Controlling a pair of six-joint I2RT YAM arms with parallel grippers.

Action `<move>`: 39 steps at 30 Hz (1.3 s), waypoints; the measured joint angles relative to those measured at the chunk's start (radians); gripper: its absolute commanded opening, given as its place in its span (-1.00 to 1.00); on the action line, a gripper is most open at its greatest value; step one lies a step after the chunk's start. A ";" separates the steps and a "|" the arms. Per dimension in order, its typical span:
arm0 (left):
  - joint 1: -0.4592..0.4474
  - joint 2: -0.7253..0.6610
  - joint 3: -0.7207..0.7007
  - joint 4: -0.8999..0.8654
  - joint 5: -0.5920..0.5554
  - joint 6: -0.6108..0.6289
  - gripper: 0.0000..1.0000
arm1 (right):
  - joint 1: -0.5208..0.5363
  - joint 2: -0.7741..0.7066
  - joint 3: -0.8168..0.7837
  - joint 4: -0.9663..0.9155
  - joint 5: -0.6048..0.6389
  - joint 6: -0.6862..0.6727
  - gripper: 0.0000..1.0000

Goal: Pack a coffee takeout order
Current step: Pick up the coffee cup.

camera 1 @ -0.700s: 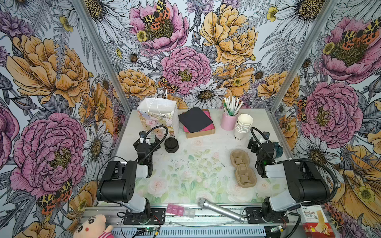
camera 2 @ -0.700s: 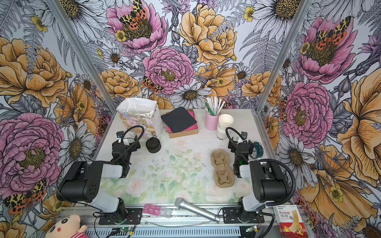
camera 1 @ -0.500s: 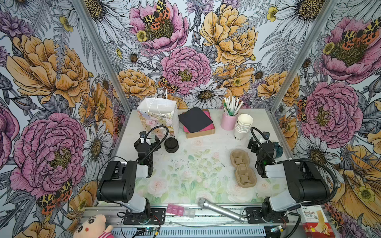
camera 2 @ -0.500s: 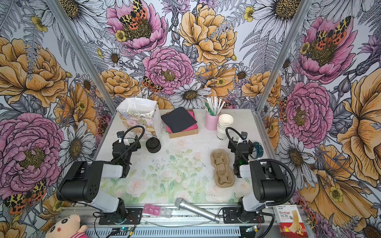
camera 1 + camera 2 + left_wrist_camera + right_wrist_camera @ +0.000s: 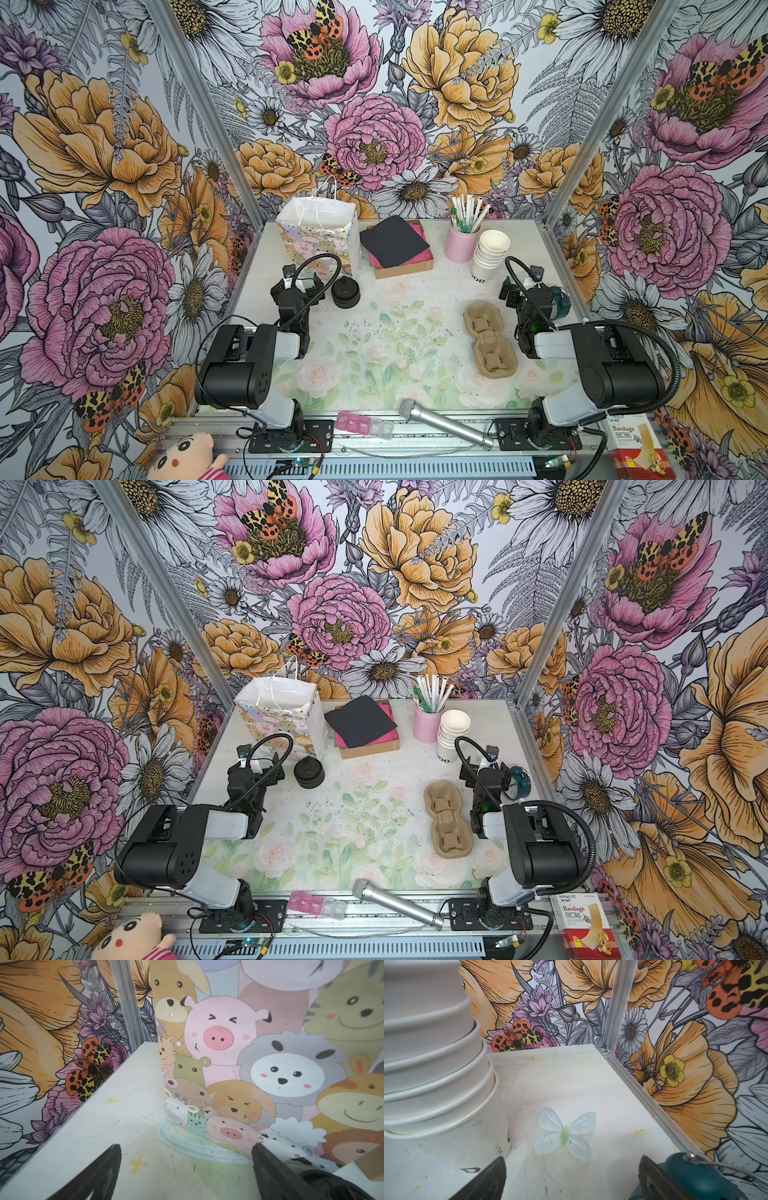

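Both arms crouch low at the near side of the tabletop (image 5: 415,291). The left pincer (image 5: 186,1151) stands spread wide with nothing between its fingers, its nose toward the gift bag (image 5: 320,237) printed with cartoon animals, which stands upright at the back left. The black lid (image 5: 345,291) sits on the tabletop near that pincer, just in front of the bag's corner.

The right pincer (image 5: 572,1159) is spread just as wide and empty. It faces a bare patch between the stack of white cups (image 5: 490,249) and a teal alarm clock (image 5: 691,1172). The lettered white cup (image 5: 467,1147) is the bottom one of that stack.

The black napkin (image 5: 392,241) lies skewed on top of the pink napkins (image 5: 420,233) in a shallow cardboard box (image 5: 403,271), between the bag and a pink holder (image 5: 460,248) full of straws. A pulp cup carrier (image 5: 488,338) lies flat just beside the right arm.
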 measured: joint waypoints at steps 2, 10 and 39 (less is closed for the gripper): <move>0.006 0.000 0.000 0.000 0.000 0.000 0.98 | 0.000 0.000 0.000 0.000 0.000 0.000 0.99; 0.007 0.000 0.000 0.000 0.000 0.000 0.97 | 0.000 0.000 0.000 0.000 0.000 0.000 0.99; -0.056 -0.948 0.254 -1.083 0.107 -0.315 0.98 | 0.011 -0.562 0.592 -1.028 -0.273 0.140 0.78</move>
